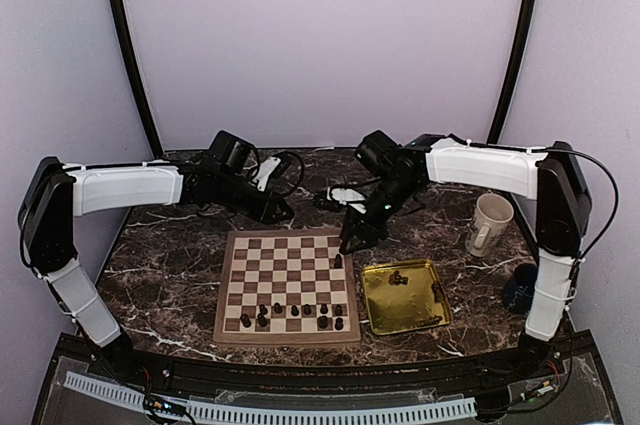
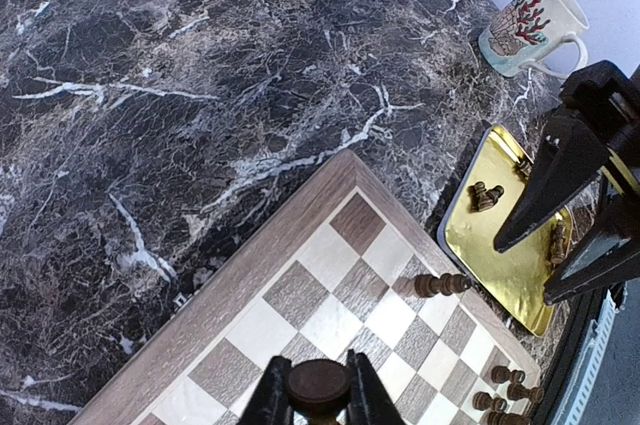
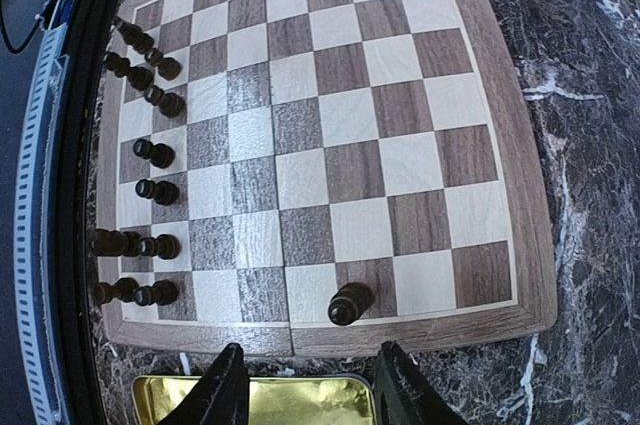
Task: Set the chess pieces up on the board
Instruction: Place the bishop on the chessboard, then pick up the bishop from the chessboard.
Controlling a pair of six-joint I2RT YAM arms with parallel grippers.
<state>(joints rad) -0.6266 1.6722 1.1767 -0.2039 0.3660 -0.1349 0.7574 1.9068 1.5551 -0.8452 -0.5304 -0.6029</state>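
Observation:
The board (image 1: 288,285) lies in the middle of the table. Several dark chess pieces (image 1: 292,313) stand on its two near rows, and they also show in the right wrist view (image 3: 150,155). A single piece (image 3: 350,302) stands on a dark square at the board's right edge (image 1: 338,261). My left gripper (image 2: 318,397) is shut on a dark piece (image 2: 318,382) above the board's far part (image 1: 277,212). My right gripper (image 3: 312,395) is open and empty, just above the board's right edge (image 1: 354,239). A few pieces (image 2: 487,195) lie in the gold tray.
The gold tray (image 1: 403,295) sits right of the board, and its rim shows between my right fingers (image 3: 250,395). A white mug (image 1: 488,225) with a red pattern stands at the right. A dark blue cup (image 1: 520,288) is by the right arm's base. Cables lie in front of the board.

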